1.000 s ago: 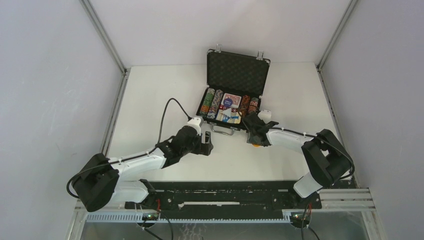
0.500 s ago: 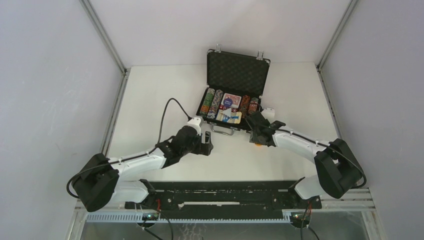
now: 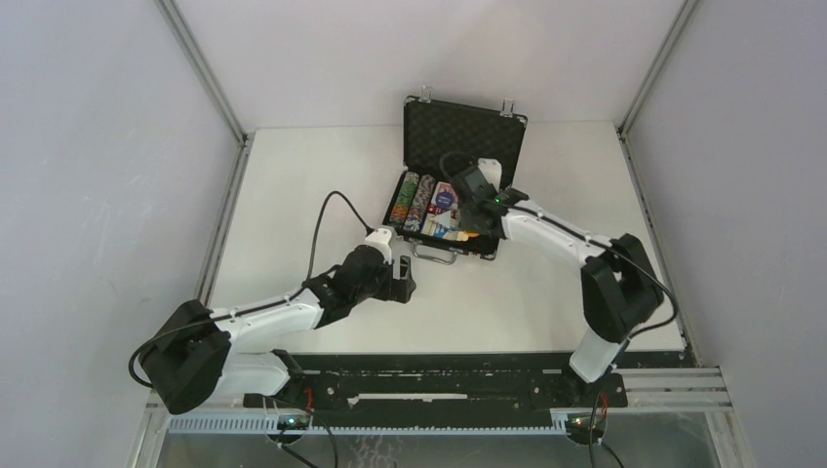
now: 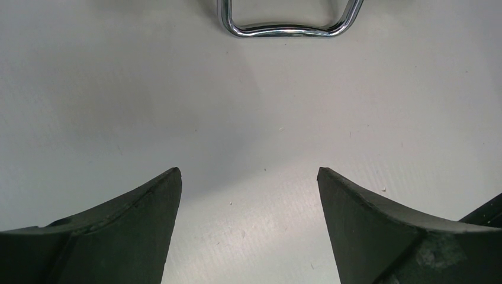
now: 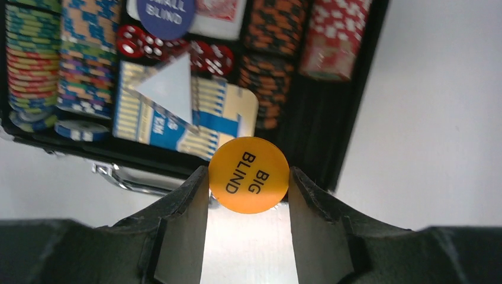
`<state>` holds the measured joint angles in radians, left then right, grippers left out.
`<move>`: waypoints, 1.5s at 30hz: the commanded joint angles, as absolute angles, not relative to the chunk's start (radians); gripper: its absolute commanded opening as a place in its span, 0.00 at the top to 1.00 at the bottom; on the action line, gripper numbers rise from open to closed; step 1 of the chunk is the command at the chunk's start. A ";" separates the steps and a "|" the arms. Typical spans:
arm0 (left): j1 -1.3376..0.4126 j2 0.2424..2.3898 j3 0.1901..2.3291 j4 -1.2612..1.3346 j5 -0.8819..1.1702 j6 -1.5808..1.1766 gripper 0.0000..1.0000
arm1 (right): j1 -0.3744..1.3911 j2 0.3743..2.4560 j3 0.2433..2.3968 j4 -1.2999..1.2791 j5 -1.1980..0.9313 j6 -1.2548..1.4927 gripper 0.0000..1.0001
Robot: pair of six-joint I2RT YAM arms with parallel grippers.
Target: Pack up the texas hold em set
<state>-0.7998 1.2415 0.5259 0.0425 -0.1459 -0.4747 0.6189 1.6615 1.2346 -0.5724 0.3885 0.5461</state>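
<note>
One orange button (image 5: 249,183) | pinched by its rim in right hand (image 5: 247,179) over open case (image 3: 458,136) front | likely light, stiff, slick; rim hold suits | left hand (image 4: 248,173) spread, empty, above bench (image 3: 293,185)

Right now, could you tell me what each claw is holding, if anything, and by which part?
The right claw pinches the orange Big Blind button by its opposite edges, over the open briefcase. The left claw is open and holds nothing.

Overhead camera looks down; close wrist cameras share the handle (image 4: 284,28).
</note>
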 commanded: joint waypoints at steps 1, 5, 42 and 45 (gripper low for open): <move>-0.802 1.223 0.565 0.064 -0.150 -0.484 0.11 | 0.627 1.773 1.389 -0.564 0.369 0.485 0.46; -0.802 1.223 0.566 0.060 -0.163 -0.480 0.11 | 0.627 1.902 1.532 -0.587 0.346 0.467 0.45; -0.802 1.241 0.574 0.055 -0.170 -0.471 0.11 | 0.477 1.911 1.634 -0.464 0.324 0.434 0.37; -0.802 1.241 0.574 0.057 -0.170 -0.471 0.11 | 0.476 1.740 1.479 -0.328 0.436 0.406 0.41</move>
<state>-0.7998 1.2419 0.5259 0.0418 -0.1547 -0.4717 0.4793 1.9911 1.5951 -0.5289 0.2810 0.4484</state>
